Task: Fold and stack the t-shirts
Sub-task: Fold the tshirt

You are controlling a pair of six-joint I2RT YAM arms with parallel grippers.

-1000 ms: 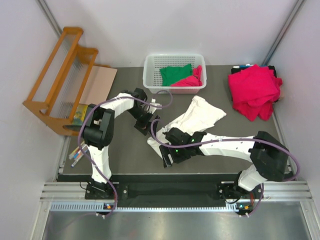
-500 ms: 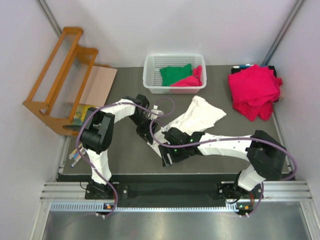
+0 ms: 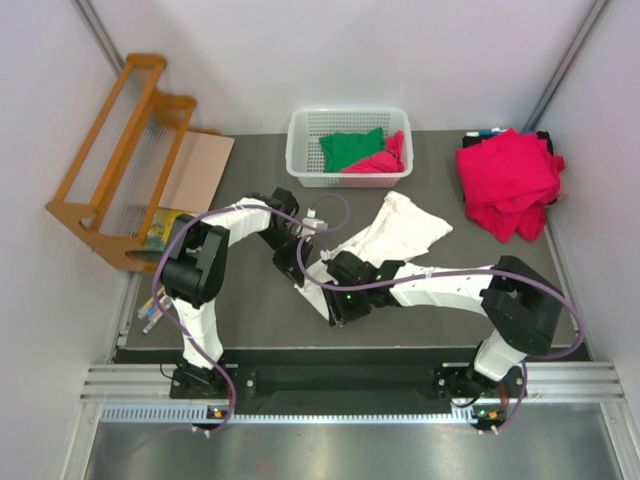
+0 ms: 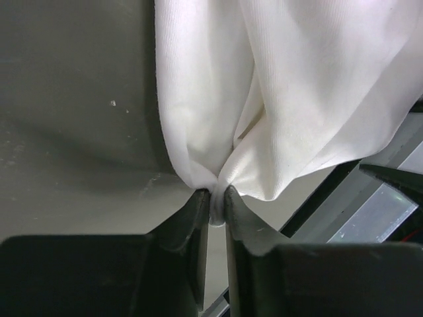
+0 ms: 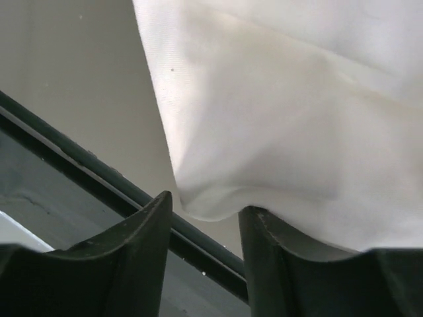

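A white t-shirt [image 3: 405, 225] lies crumpled mid-table, running from the back right down toward my grippers. My left gripper [image 3: 297, 262] is at its near-left edge; in the left wrist view the gripper [image 4: 216, 198] is shut on a pinched fold of the white t-shirt [image 4: 284, 92]. My right gripper [image 3: 337, 303] is at the shirt's near corner, by the table's front edge. In the right wrist view this gripper [image 5: 206, 210] is open, its jaws apart, and the shirt's hem [image 5: 218, 205] hangs between them unpinched. Crimson-pink t-shirts [image 3: 508, 180] are piled at the back right.
A white lattice basket [image 3: 300, 150] at the back holds a green t-shirt [image 3: 352, 148] and a crimson-pink one [image 3: 382, 160]. A wooden rack [image 3: 115, 160] and a cardboard sheet [image 3: 200, 165] stand at the left. The table's front edge [image 5: 99, 172] runs just below the right gripper.
The left gripper slid toward the shirt and shut on its edge. The right gripper's jaws have narrowed around the hem and shifted slightly toward the back.
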